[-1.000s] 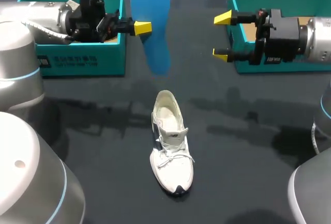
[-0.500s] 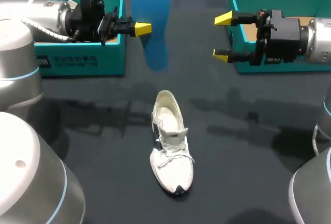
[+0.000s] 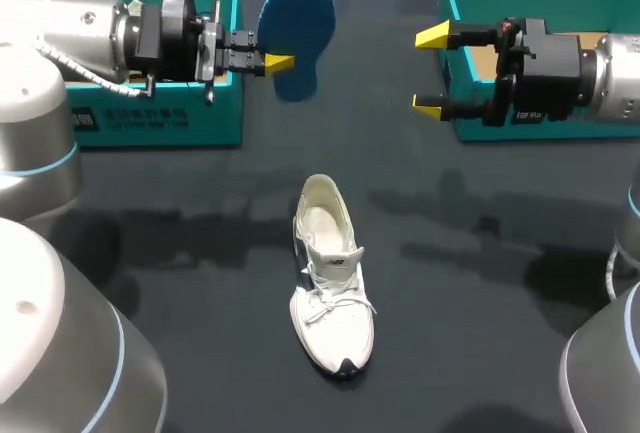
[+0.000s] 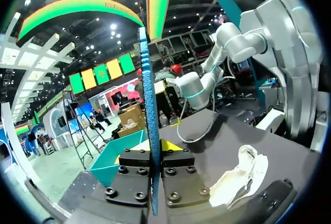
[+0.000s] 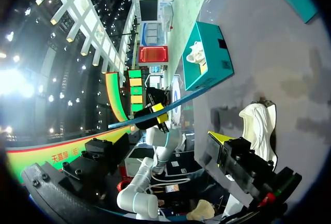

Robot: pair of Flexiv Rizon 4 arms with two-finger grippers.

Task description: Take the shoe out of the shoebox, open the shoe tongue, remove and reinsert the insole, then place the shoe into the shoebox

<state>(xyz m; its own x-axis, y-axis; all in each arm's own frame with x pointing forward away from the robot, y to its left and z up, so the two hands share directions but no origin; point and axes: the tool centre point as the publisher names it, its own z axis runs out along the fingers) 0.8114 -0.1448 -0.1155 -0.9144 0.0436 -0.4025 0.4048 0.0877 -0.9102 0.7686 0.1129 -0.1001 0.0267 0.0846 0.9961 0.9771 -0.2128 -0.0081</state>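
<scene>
the left gripper point(image 3: 278, 61), clamped on the blue insole point(image 3: 297, 23), has rolled, tipping the insole up from hanging, likely lining up reinsertion. the right gripper point(image 3: 430, 71) has its fingers apart. the shoe point(image 3: 328, 293) sits in the middle of the table point(image 3: 480, 333).

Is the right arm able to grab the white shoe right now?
Probably yes. The right gripper is open and empty, and the shoe lies alone on the table with nothing above it. The left gripper holds the blue insole well away.
</scene>
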